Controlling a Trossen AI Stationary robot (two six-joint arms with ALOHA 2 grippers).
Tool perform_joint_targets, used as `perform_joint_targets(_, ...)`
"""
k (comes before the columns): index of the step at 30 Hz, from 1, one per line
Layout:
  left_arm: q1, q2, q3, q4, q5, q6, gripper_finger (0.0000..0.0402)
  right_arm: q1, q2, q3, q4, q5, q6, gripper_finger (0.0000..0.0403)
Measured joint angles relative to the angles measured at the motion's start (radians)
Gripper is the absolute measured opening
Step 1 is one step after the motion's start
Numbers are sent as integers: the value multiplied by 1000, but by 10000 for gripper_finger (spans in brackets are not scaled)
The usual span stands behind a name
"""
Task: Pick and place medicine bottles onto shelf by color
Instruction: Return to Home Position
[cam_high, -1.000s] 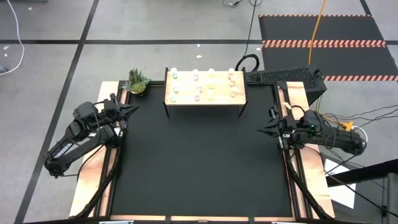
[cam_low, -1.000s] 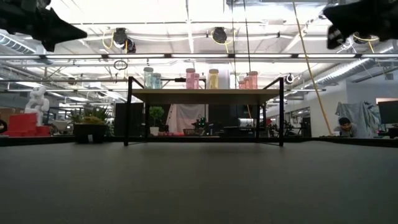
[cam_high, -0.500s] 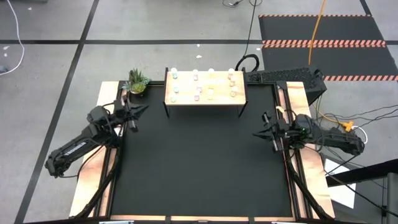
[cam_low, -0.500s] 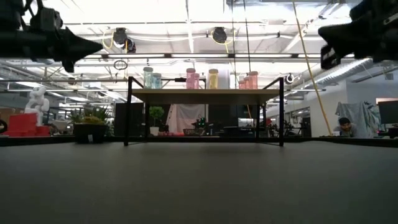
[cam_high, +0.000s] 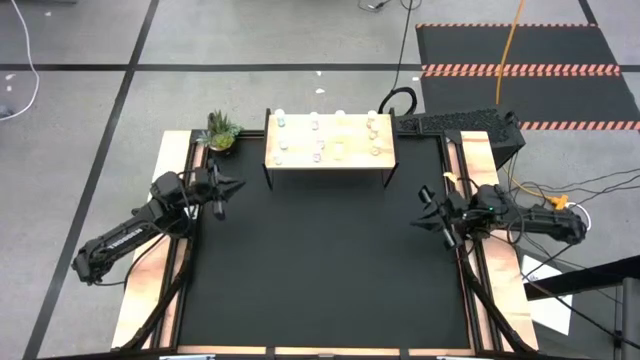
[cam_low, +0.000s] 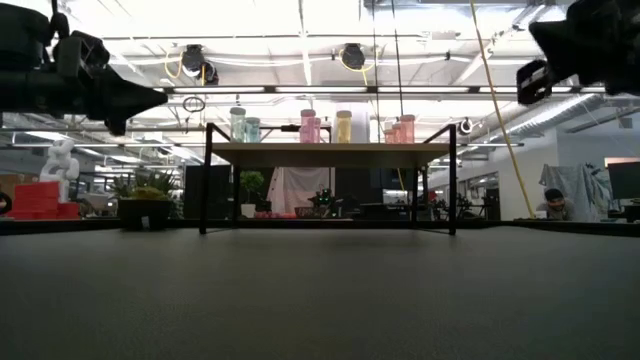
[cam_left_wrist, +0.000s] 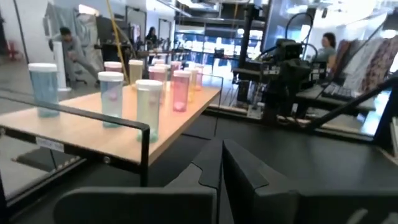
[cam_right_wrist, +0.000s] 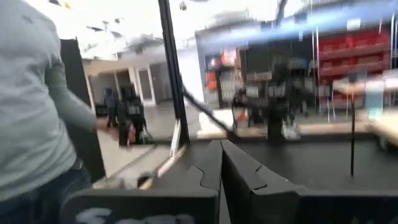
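The light wooden shelf (cam_high: 329, 141) stands on thin dark legs at the table's far edge; it also shows in the low view (cam_low: 328, 152) and the left wrist view (cam_left_wrist: 106, 134). Several small medicine bottles (cam_high: 320, 146) stand upright on its top, tinted blue (cam_left_wrist: 43, 87), yellow-green (cam_left_wrist: 148, 106) and pink (cam_left_wrist: 181, 90). My left gripper (cam_high: 238, 186) hovers shut above the table's left side, pointing right, short of the shelf's left end. My right gripper (cam_high: 420, 218) hovers shut above the table's right side, pointing left. Neither holds anything.
A small potted plant (cam_high: 221, 131) sits at the far left corner beside the shelf. A dark keyboard-like unit (cam_high: 455, 122) lies right of the shelf. The black mat (cam_high: 320, 260) stretches between the arms. A person in a grey sleeve (cam_right_wrist: 31, 106) stands at the table's near side.
My left gripper has moved from the table's left edge toward the right and come down, staying shut. My right gripper has dipped a little and shifted slightly toward the near edge. The shelf and bottles have kept still.
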Motion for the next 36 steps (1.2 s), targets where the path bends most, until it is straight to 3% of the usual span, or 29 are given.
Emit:
perform_joint_targets(4,2,0,0,-2,4,71,11,8,0,0,-29,43,-25,0)
perform_joint_targets(10,23,1,0,-3,2,173,9,7,11,-1,-63,209,-53,0)
perform_joint_targets(15,24,1,0,-4,2,197,19,7,14,-2,-85,212,-34,0)
perform_joint_targets(24,24,1,0,31,36,12,12,7,14,-3,-80,212,23,0)
perform_joint_targets(29,23,6,0,3,77,16,27,7,14,-3,-80,212,23,0)
perform_joint_targets(36,23,8,0,4,78,17,18,7,14,-3,-80,212,23,0)
